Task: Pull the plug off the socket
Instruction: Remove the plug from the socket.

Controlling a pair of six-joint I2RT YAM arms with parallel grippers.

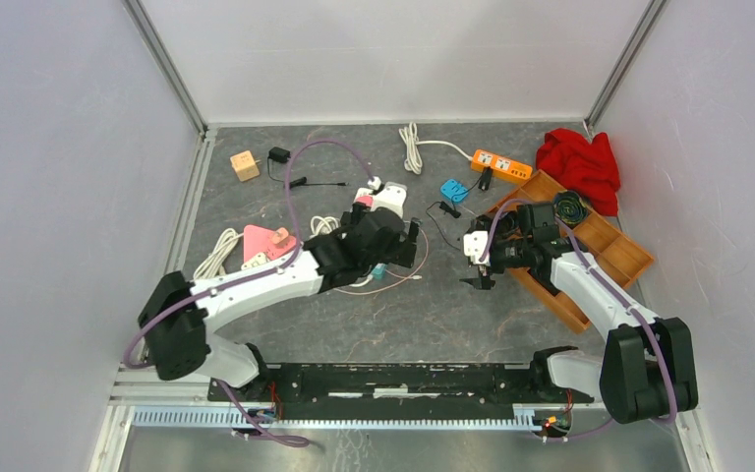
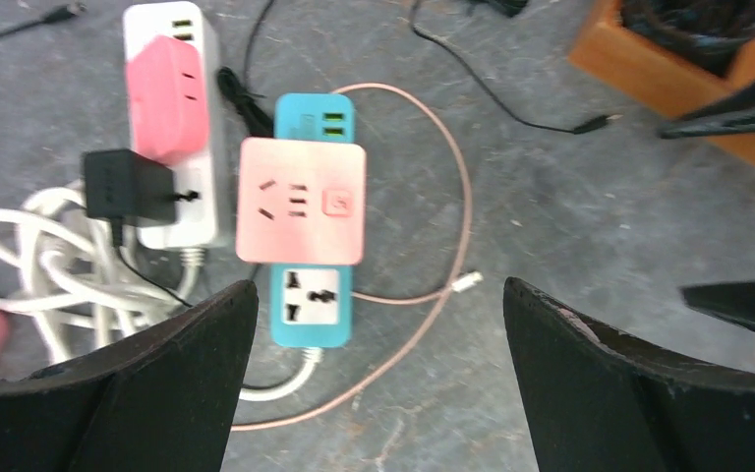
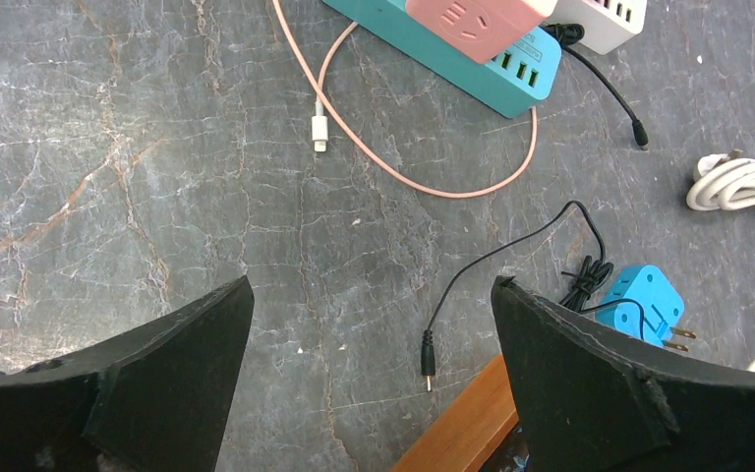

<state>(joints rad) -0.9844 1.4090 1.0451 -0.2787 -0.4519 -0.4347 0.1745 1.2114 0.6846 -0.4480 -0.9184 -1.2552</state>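
Left jaws spread wide and empty over pink plug adapter (image 2: 301,201) seated on teal power strip (image 2: 300,113), right jaws spread wide above grey tabletop (image 3: 157,177), holding nothing

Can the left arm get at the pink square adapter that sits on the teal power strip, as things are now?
Probably yes: the open left gripper hangs just above the pink adapter, and nothing covers it.

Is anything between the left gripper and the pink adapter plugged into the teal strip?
Nothing visible: the left gripper, jaws open, faces the pink adapter directly; the pink cable loops beside the teal strip.
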